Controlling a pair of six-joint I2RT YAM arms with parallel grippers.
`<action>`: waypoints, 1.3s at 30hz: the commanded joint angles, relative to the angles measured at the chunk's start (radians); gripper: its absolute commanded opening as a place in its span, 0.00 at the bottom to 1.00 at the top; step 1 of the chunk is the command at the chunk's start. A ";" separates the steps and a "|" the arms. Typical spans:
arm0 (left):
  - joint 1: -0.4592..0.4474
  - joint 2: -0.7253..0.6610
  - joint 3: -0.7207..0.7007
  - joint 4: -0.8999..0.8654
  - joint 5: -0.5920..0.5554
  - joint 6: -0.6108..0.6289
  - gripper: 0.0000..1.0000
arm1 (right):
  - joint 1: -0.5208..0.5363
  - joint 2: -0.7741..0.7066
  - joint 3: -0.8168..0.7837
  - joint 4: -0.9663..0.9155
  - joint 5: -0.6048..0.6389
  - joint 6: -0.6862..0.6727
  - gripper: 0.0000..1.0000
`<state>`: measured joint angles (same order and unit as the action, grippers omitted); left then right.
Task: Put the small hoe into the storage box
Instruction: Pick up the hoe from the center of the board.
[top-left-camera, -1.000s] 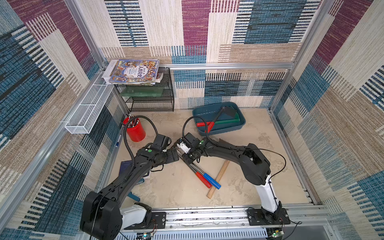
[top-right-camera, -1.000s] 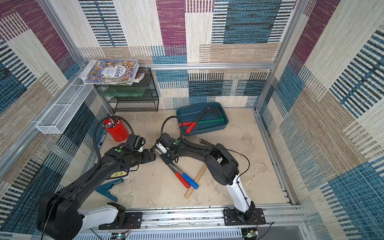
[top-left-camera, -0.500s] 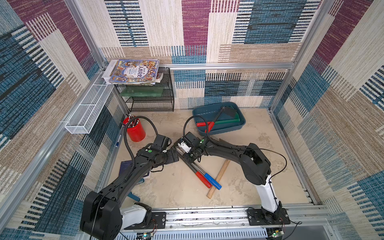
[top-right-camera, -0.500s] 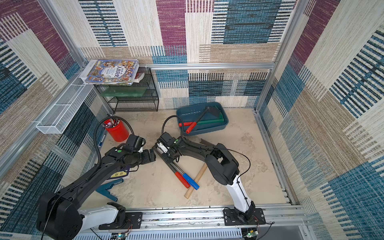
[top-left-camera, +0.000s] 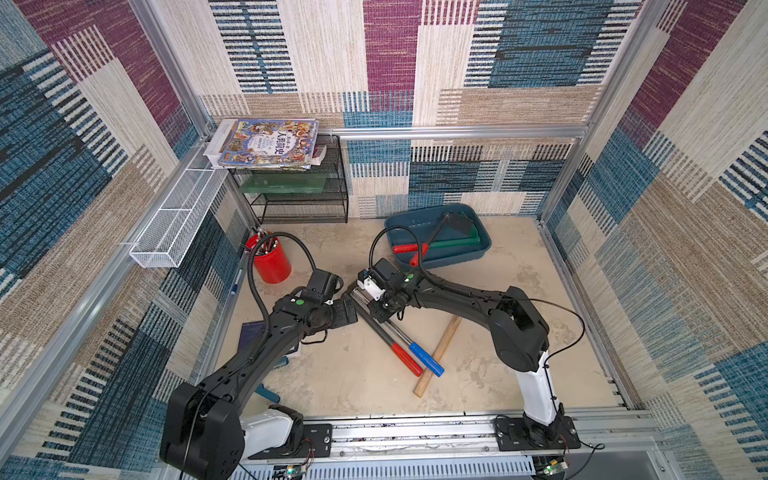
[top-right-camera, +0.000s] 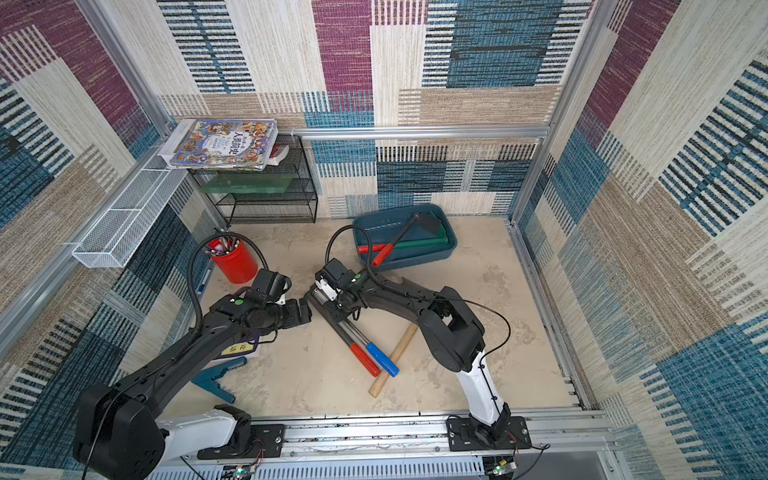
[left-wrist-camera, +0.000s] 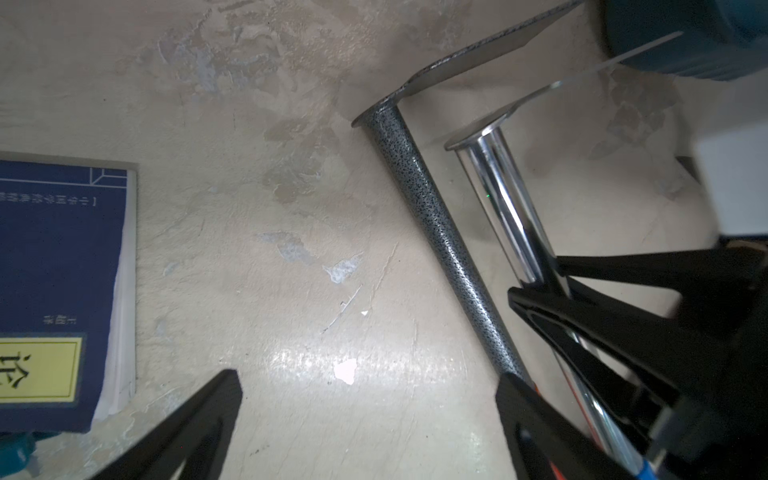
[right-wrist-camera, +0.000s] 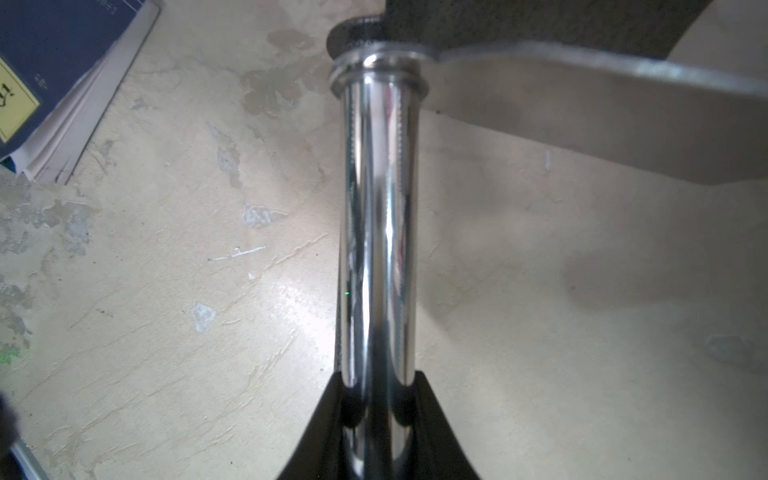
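Right pincer (right-wrist-camera: 378, 378) clamped on the small hoe (right-wrist-camera: 376, 208) by its chrome shaft, blade cut off ahead. Left pincer (left-wrist-camera: 369, 376) apart, just beside. Storage box (top-left-camera: 453, 259) lies beyond the right pincer.

The chrome hoe (right-wrist-camera: 376, 228) has its blade cut off in the right wrist view. The left arm (top-left-camera: 266, 345) half-covers the blue book (top-left-camera: 251, 334).
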<state>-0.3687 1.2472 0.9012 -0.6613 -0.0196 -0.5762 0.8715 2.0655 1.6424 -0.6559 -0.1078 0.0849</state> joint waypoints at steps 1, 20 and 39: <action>0.001 -0.001 0.007 0.011 0.004 0.001 0.99 | 0.004 -0.031 0.009 0.015 -0.019 -0.010 0.00; 0.001 -0.008 -0.002 0.017 0.012 0.007 0.99 | -0.033 -0.107 0.073 0.033 -0.068 0.109 0.00; 0.000 -0.020 0.007 0.042 0.081 0.043 0.98 | -0.196 -0.147 0.166 0.036 -0.152 0.325 0.00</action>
<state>-0.3687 1.2285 0.9031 -0.6392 0.0330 -0.5682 0.6949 1.9438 1.7947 -0.6670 -0.2363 0.3359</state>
